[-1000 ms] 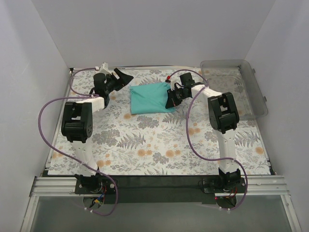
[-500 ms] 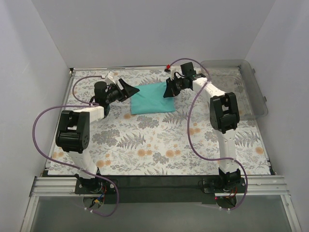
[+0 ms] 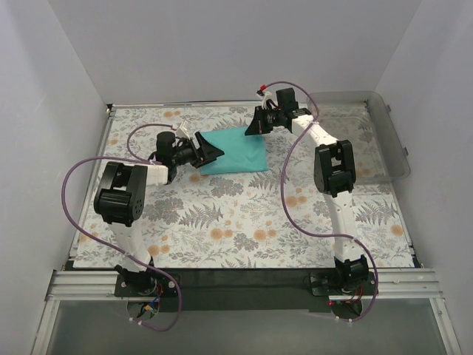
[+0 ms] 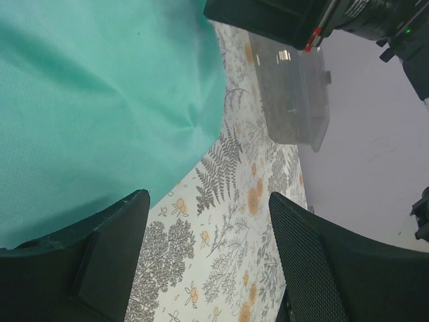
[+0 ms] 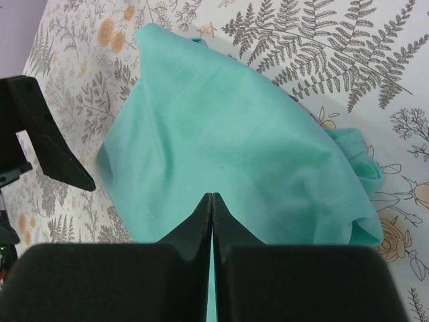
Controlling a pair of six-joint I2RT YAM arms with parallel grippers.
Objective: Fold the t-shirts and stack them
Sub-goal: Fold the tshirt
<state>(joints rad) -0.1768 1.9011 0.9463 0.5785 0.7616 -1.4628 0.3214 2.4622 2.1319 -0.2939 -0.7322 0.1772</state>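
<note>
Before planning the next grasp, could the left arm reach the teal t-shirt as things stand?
Probably yes: the left pincer is open at the t-shirt's left edge, nothing lying between them.

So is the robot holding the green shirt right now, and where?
The left gripper is open at the left edge of the t-shirt, holding nothing. The right gripper is shut above its far edge; whether it pinches cloth cannot be told.

L arm (image 3: 130,231) & R arm (image 3: 341,222): white links, black joints, black wedge fingers (image 5: 181,268), purple cables (image 3: 63,188) from bases at alu rail (image 3: 81,285).
</note>
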